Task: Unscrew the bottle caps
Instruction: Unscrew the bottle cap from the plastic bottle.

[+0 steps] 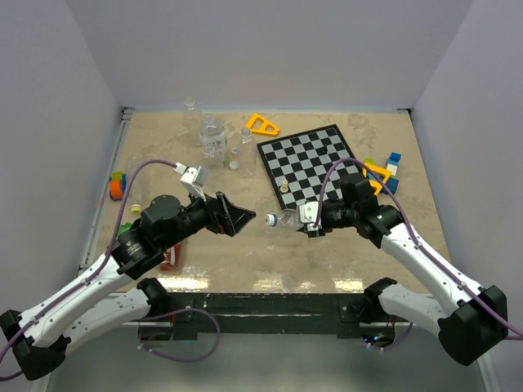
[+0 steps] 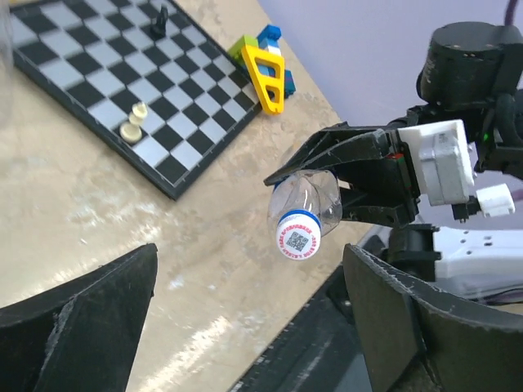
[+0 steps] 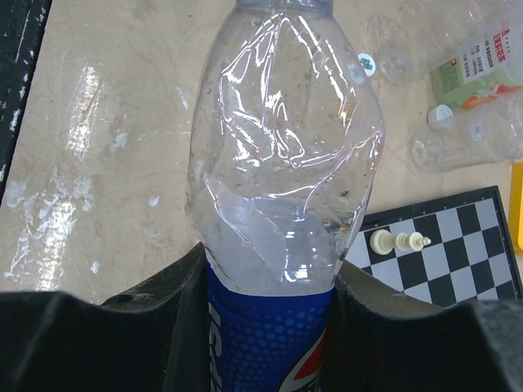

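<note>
One table carries everything, and both of my arms reach over it. On it I count one chessboard, four bottles, two yellow triangles and two small heaps of coloured blocks. In the left wrist view there are two chess pieces on the board: one pale one and one dark one. Three of the bottles are grouped beyond the board's left corner: a wide one, a slim one beside it and a small one near the far wall. The fourth bottle is in my grip. Two loose caps lie on the table near that group (one white with a green mark, as far as I can tell).

My left gripper is spread wide, its fingers well apart, holding and touching nothing. It faces the capped end of the fourth bottle with a gap between them.

My right gripper is pinched on that bottle's lower body, one finger on either side of the blue label. It holds the bottle off the table, roughly level, in front of the board's near corner, with the neck pointing at the left gripper.

The fourth bottle is clear plastic, crumpled and dented along its upper body. Its cap sits on the neck. It is small and round, blue at the rim, with a white top printed with a square code inside a ring of red lettering.
</note>
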Robot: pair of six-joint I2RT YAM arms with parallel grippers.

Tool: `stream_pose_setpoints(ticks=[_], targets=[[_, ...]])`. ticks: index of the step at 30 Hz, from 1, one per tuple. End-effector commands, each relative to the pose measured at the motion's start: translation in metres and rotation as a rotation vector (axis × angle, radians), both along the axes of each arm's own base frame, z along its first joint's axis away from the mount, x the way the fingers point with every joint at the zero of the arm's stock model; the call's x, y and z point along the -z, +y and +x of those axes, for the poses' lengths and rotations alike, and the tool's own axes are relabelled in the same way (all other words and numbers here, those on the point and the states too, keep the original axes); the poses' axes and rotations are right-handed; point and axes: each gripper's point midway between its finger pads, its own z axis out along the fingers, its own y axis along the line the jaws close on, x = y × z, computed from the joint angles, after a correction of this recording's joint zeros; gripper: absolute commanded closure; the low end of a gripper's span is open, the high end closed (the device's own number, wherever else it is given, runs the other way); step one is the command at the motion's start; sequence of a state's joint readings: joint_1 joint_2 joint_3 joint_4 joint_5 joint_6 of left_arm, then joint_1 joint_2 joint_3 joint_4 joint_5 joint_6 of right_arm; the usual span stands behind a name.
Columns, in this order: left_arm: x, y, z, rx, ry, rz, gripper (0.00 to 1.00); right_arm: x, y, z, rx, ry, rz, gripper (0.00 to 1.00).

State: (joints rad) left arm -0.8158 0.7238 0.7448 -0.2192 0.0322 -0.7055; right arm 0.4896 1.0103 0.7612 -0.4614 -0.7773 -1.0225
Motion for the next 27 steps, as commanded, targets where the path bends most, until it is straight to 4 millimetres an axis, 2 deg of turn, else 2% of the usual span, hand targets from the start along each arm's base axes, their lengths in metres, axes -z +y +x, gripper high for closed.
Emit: stream_pose_setpoints(ticks=[1, 4, 6, 8, 11, 18, 21, 27], targets=[[-0.039, 0.015, 0.002, 0.055, -0.34, 0.146, 0.0, -0.002, 0.001, -0.002, -0.016, 0.0, 0.004, 0.84], [-0.061, 0.008, -0.016, 0.229, -0.571, 0.216, 0.08, 0.0, 0.0, -0.002, -0.022, 0.006, -0.002, 0.84], [-0.067, 0.003, -0.027, 0.342, -0.712, 0.279, 0.1, 0.002, 0.001, -0.003, -0.028, 0.007, -0.007, 0.84], [-0.067, 0.002, -0.03, 0.413, -0.812, 0.349, 0.1, 0.001, 0.001, -0.003, -0.03, 0.007, -0.006, 0.84], [-0.058, 0.001, -0.025, 0.443, -0.911, 0.432, 0.1, 0.003, 0.001, -0.004, -0.033, 0.01, -0.008, 0.84], [-0.025, -0.02, -0.027, 0.578, -0.945, 0.443, 0.12, 0.005, 0.001, -0.004, -0.04, 0.014, -0.011, 0.84], [-0.014, -0.027, -0.021, 0.597, -0.931, 0.458, 0.13, 0.006, 0.001, -0.005, -0.043, 0.018, -0.011, 0.84], [-0.005, -0.035, -0.017, 0.62, -0.94, 0.459, 0.14, 0.006, 0.001, -0.005, -0.045, 0.014, -0.012, 0.84]])
